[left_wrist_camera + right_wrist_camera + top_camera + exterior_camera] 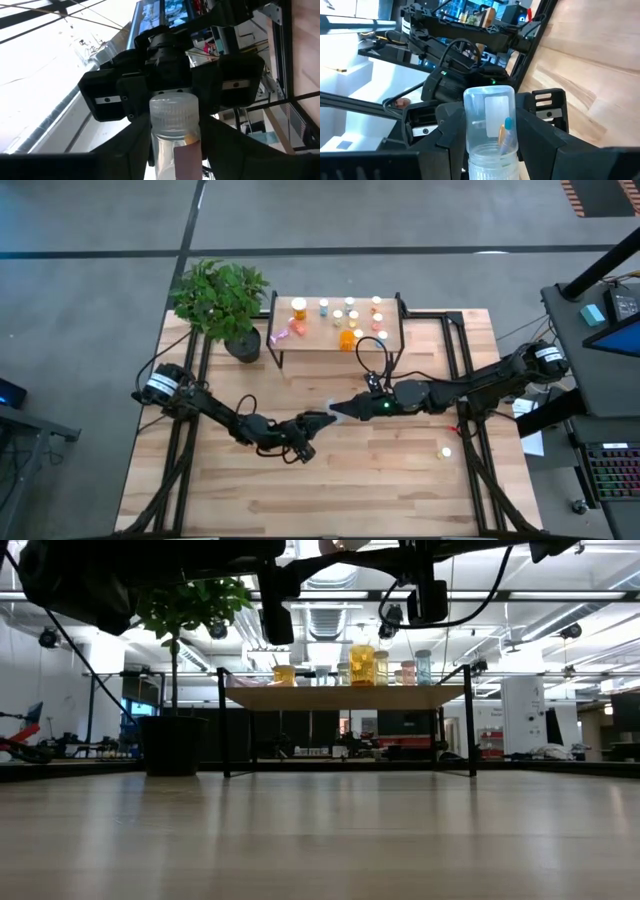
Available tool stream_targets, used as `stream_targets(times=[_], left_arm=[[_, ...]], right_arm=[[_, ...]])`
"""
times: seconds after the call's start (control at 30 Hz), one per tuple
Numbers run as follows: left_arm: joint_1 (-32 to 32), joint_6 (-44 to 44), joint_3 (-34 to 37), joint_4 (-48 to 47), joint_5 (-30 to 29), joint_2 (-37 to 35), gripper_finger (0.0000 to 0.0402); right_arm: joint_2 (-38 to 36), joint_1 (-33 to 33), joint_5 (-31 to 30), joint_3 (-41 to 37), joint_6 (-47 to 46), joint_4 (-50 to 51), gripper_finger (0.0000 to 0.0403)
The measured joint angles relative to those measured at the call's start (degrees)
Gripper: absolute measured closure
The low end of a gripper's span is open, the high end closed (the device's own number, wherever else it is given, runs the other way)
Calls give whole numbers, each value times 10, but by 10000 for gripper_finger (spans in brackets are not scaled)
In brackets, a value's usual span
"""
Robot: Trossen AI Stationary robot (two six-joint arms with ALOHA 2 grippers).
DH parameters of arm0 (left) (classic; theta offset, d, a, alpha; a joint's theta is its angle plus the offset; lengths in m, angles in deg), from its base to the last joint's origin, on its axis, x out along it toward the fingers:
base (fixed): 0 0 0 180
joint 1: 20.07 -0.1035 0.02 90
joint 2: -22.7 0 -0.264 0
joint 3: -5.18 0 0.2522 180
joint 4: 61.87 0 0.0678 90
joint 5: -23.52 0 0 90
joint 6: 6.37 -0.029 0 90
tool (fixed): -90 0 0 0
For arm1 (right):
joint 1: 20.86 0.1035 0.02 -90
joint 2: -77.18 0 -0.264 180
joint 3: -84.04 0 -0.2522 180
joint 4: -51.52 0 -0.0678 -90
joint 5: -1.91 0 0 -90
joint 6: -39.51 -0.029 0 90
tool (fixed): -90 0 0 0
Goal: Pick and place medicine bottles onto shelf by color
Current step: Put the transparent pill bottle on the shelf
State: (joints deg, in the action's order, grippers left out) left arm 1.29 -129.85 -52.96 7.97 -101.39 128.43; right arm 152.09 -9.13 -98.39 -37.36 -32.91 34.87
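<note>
Above the table's middle my two grippers meet tip to tip, each shut on one small clear medicine bottle (331, 412) with a pale cap. My left gripper (318, 420) comes from the left and my right gripper (342, 409) from the right. The left wrist view looks along the bottle (172, 135) to its cap; the right wrist view looks along the bottle (489, 125) to its base. The shelf (300, 348) stands at the far edge. It carries several small bottles, a larger orange one (347, 337), and a pink one (280, 332) lying on its side. My left gripper pinches the bottle's clear body (165, 155) between its two fingers (131, 150), coming level from the table's left and lying along the bottle. The cap end (173, 112) points away from it; the bottle is lifted clear of the table. My right gripper pinches the bottle at its ribbed cap end (490, 165) between its two fingers (446, 145), coming level from the table's right, along the bottle. The base (489, 97) points toward the left gripper. The bottle lies about level in the air.
A potted plant (222, 300) stands left of the shelf at the far left. One small bottle (446, 451) stands alone on the table at the near right. In the low view the shelf (345, 697) stands on thin black legs, with room under it.
</note>
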Motion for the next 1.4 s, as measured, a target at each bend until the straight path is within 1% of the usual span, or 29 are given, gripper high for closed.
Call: stream_targets(times=[0.2,0.33,0.6,0.77,0.83,0.9,0.97,1.03,1.1,1.13,1.17,1.23,1.3,1.33,1.37,1.4], left_arm=[[1,4,0,0,-2,0,293],[1,3,0,0,-2,0,298],[7,1,0,-1,-2,0,308],[15,16,0,-1,-1,0,307],[15,30,0,-1,-2,0,306],[14,31,0,-1,-15,0,306],[14,32,0,-1,-34,0,305],[14,37,0,0,-69,0,305],[14,54,0,1,-102,0,305],[15,65,0,4,-122,0,304],[17,81,0,8,-139,0,304],[23,113,0,12,-184,-4,304],[32,150,0,13,-225,-13,304],[38,185,1,13,-248,-19,304],[44,236,2,12,-262,-25,304],[51,295,5,9,-270,-29,304]], right_arm=[[0,0,2,0,9,0,259],[0,0,2,0,16,1,247],[0,0,11,0,17,2,193],[0,0,14,0,20,2,184],[0,0,13,0,20,2,195],[0,0,11,0,19,5,223],[0,2,-1,0,22,18,263],[-2,2,-7,0,36,43,312],[-5,0,-13,0,68,67,362],[-5,-2,-12,0,99,80,378],[-8,-6,5,0,130,100,383],[-18,-19,113,0,228,163,385],[-32,-4,196,-1,312,239,385],[-40,16,212,-1,344,273,385],[-49,38,211,-1,376,308,385],[-58,57,195,-1,396,347,385]])
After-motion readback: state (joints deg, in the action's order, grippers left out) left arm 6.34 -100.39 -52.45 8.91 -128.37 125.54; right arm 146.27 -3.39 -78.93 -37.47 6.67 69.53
